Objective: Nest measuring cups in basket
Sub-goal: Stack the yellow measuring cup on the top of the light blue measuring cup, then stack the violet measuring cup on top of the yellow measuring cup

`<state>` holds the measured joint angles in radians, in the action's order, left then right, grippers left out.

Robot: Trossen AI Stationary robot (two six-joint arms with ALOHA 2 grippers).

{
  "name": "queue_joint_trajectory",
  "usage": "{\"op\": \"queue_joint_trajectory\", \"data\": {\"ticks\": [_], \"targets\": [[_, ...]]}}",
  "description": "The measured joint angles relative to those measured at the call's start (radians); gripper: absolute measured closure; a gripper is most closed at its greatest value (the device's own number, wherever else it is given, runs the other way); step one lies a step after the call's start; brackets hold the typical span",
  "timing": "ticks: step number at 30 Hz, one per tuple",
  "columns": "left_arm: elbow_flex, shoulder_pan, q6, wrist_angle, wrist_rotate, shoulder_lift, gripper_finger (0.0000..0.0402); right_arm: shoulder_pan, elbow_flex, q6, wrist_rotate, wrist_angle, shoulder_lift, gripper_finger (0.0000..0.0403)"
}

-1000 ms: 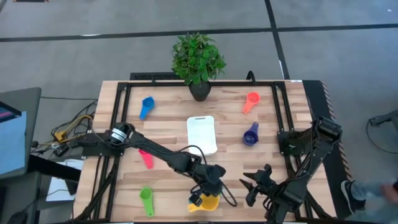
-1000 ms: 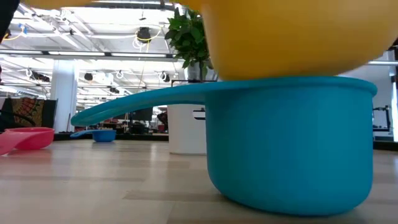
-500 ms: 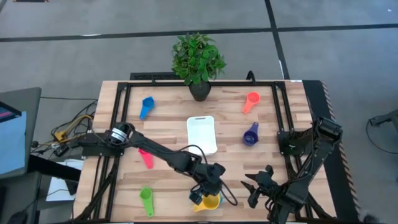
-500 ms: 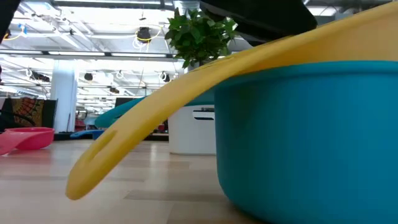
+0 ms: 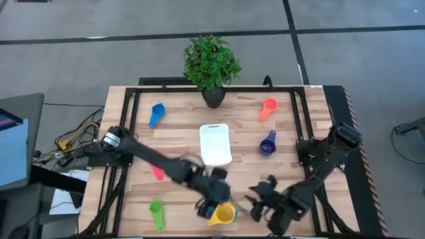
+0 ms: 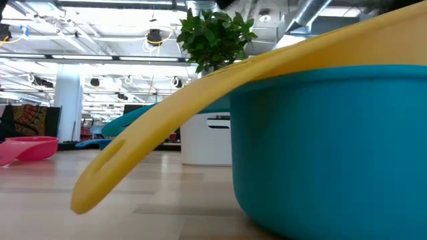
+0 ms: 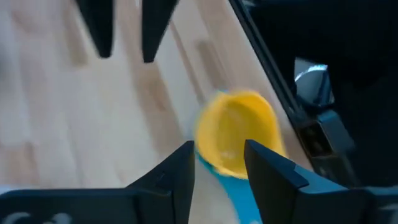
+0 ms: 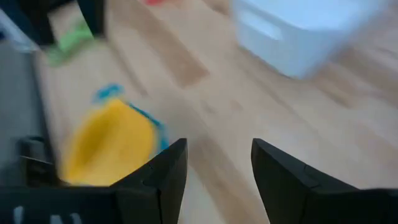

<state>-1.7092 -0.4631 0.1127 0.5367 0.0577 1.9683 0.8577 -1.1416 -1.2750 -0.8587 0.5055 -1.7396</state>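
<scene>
The yellow-orange measuring cup (image 5: 224,214) sits nested in the teal cup (image 6: 327,147) near the table's near edge. Its handle (image 6: 167,130) slants down over the teal rim. My left gripper (image 7: 217,165) hovers part open well above the pair, a little to their left and touching neither. To the right of them my right gripper (image 5: 257,202) is open and faces them across bare wood. The white basket (image 5: 215,143) stands at mid-table. The blue (image 5: 157,113), red-orange (image 5: 267,108), purple (image 5: 267,143), pink (image 5: 157,171) and green (image 5: 157,214) cups lie singly on the table.
A potted plant (image 5: 212,66) stands at the table's far edge, behind the basket. A dark frame rail (image 5: 199,88) runs around the tabletop. Bare wood lies between the basket and the nested cups.
The yellow-orange cup has dropped from just above the teal cup into it, and its handle now slants down. My left gripper has let go of it, risen clear and drawn a little toward the table's left. My right gripper has moved left toward the nested cups.
</scene>
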Motion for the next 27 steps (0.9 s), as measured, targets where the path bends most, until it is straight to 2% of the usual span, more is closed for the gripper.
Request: {"op": "queue_joint_trajectory", "data": {"ticks": [4, 6, 10, 12, 15, 19, 23, 27], "targets": [[0.002, -0.117, 0.103, 0.101, 0.144, 0.000, 0.0301, -0.020, 0.001, 0.237, -0.013, -0.223, -0.003, 0.0203], [0.002, -0.171, 0.147, 0.123, 0.223, 0.000, 0.0310, -0.022, 0.000, 0.297, 0.009, -0.276, -0.003, 0.0205], [0.002, -0.243, 0.200, 0.117, 0.342, -0.005, 0.0324, -0.037, 0.000, 0.279, 0.061, -0.283, -0.053, 0.0209], [0.003, -0.258, 0.226, 0.121, 0.386, -0.005, 0.0329, -0.037, 0.006, 0.260, 0.062, -0.255, -0.062, 0.0209], [0.005, -0.259, 0.248, 0.119, 0.456, -0.005, 0.0333, -0.051, -0.003, 0.254, 0.119, -0.313, -0.099, 0.0207], [0.006, -0.246, 0.267, 0.119, 0.503, -0.005, 0.0335, -0.058, 0.002, 0.218, 0.160, -0.283, -0.136, 0.0205], [0.006, -0.230, 0.288, 0.122, 0.506, -0.005, 0.0335, -0.049, 0.000, 0.134, 0.101, -0.177, -0.130, 0.0211], [0.006, -0.217, 0.293, 0.129, 0.508, -0.005, 0.0335, -0.028, 0.001, 0.124, 0.030, -0.131, -0.084, 0.0216]]}}
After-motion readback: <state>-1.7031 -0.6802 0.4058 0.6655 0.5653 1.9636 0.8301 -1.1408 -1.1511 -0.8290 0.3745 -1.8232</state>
